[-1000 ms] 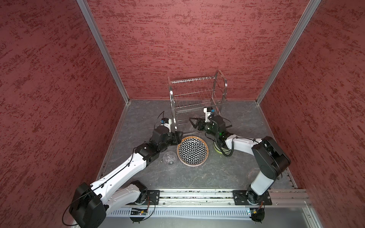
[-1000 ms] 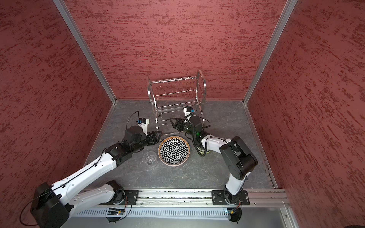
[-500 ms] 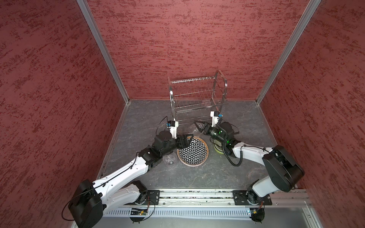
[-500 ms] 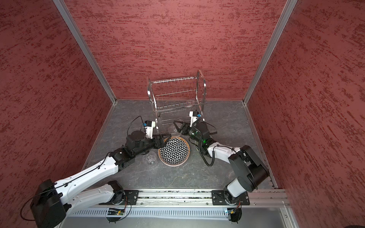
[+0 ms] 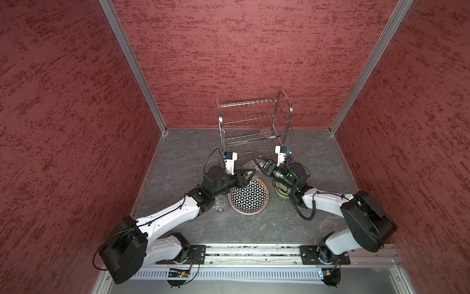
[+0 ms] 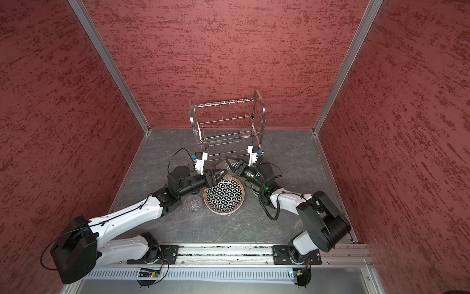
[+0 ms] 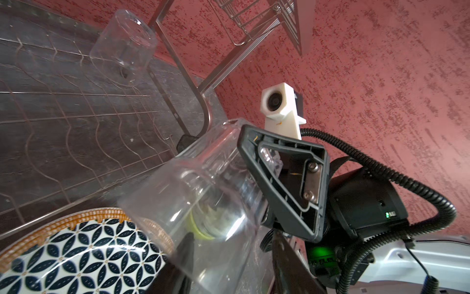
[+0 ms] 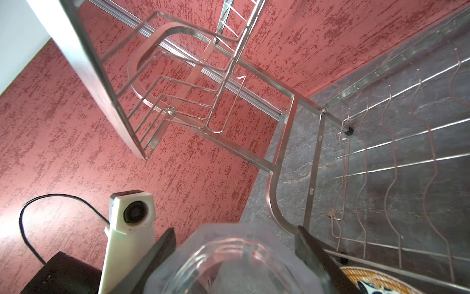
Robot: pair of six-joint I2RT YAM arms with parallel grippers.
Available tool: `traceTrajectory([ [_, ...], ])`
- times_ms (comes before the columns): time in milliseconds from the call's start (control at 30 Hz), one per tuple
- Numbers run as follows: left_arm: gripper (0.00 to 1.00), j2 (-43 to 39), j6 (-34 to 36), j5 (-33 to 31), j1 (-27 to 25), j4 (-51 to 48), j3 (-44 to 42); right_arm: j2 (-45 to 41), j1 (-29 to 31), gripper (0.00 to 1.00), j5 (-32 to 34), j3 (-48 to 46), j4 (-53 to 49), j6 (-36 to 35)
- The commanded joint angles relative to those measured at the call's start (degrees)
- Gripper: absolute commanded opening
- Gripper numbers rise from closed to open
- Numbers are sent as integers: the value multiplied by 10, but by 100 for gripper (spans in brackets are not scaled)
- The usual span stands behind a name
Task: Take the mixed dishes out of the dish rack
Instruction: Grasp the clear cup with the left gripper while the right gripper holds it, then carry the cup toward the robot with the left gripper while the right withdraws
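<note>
Directions are read as a clock laid over a top view, centred on the geometric plate (image 5: 248,194), with 6 o'clock at the arm rail.

Both arms rise from the rail, the left from 7 o'clock and the right from 4 o'clock. They reach inward over the dark slate table (image 5: 254,229). The floor tumbler (image 6: 192,203) stands at 8 o'clock, just beside the plate's tan rim and partly under the left forearm. The plate lies flat. At 3 o'clock the lime bowl (image 5: 281,194) sits on the table, mostly hidden under the right wrist.

The two pincers meet at 12 o'clock, over the plate's far rim. The right gripper (image 5: 257,165) pinches the held tumbler (image 7: 203,191), with a finger pressed to each side near its thick base. The glass lies tilted in the air, its mouth turned toward the left arm. The left gripper (image 5: 250,174) has its fingers at the mouth end of this glass. Whether they press the glass or stand clear cannot be told.

Farther out at 12 o'clock the dish rack (image 5: 254,122) stands upright against the red back wall. The rack tumbler (image 7: 124,45) rests mouth down on its lower wire shelf, close to the right side frame.
</note>
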Motion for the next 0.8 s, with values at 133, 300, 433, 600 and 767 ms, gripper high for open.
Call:
traceTrajectory([
  [133, 22, 25, -26, 29, -11, 101, 40, -20, 1, 13, -12, -17, 95, 57],
  [300, 7, 32, -23, 32, -19, 91, 57, -20, 1, 29, -10, -30, 109, 61],
  [433, 0, 22, -16, 35, -22, 60, 67, -48, 1, 76, -3, -37, 102, 54],
  [600, 0, 0, 30, 35, -39, -60, 97, -76, 0, 99, 19, -47, 76, 32],
  [767, 0, -52, 61, 14, -51, -137, 91, -121, 0, 99, 55, -69, 27, -2],
])
